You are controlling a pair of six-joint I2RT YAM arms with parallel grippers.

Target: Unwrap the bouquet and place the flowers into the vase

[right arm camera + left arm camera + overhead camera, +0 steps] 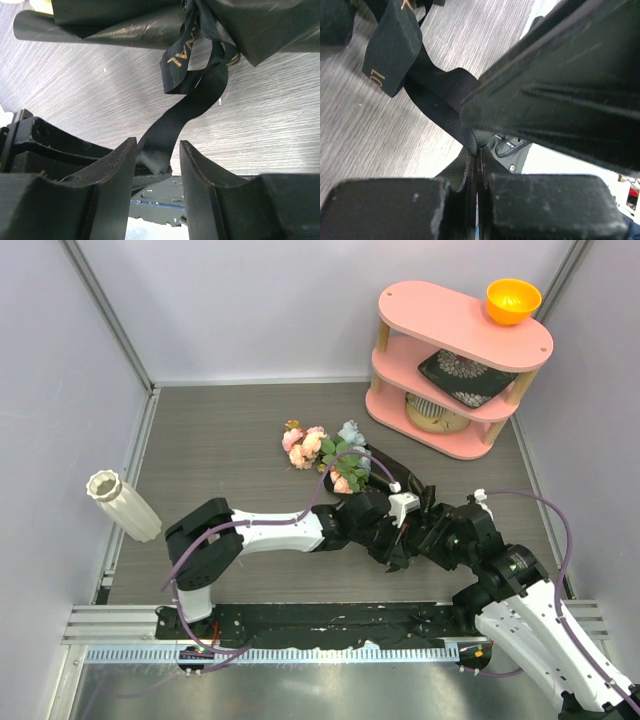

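Beside the bouquet (345, 465), the left gripper (477, 165) pinches its ribbon (440, 100) tight. The right gripper (157, 150) gapes half-open around it. The pink shelf (430, 305) is beyond, the vase (120, 502) well left.

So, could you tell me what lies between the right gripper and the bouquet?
The black ribbon stretches from the right gripper up to the bouquet, seen in the right wrist view.
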